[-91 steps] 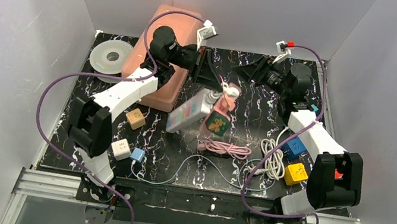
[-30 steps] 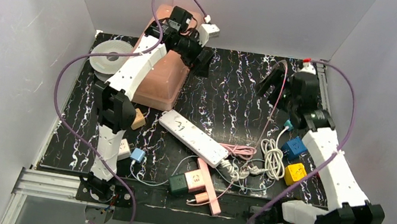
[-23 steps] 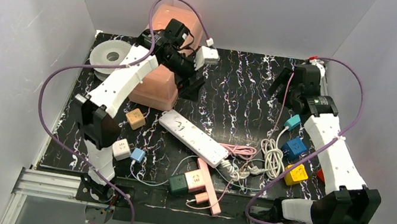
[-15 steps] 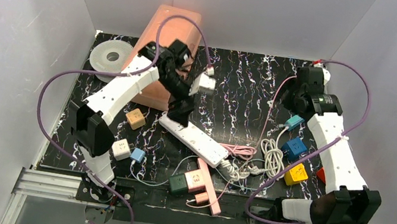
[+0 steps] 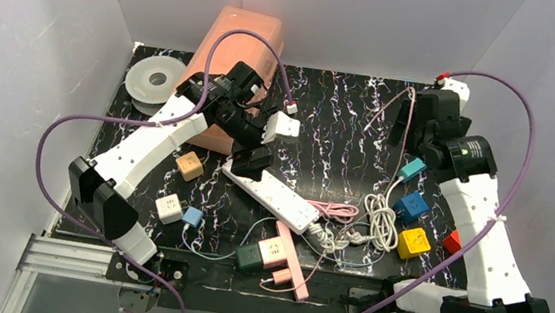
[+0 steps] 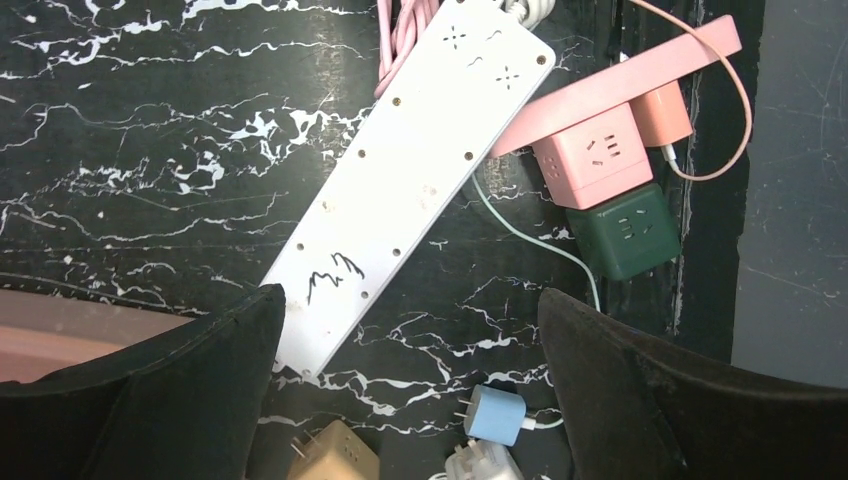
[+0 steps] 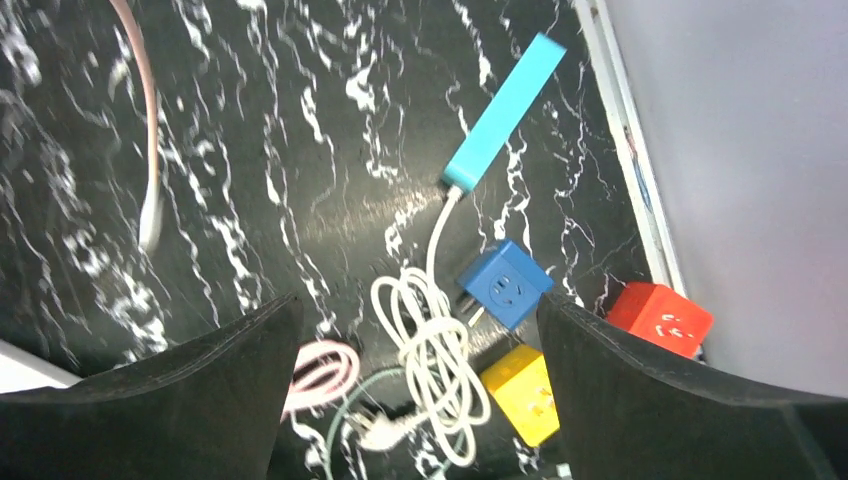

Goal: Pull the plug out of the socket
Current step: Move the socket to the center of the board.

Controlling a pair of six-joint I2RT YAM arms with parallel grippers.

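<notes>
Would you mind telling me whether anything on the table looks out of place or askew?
The pink socket strip pokes past the marbled mat's near edge, with a pink cube and green cube bunched against it. The white power strip lies diagonally.

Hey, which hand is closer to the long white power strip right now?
Left. The left hand hangs open over the far end of the white power strip; the right hand is off near the back right corner, well apart.
</notes>
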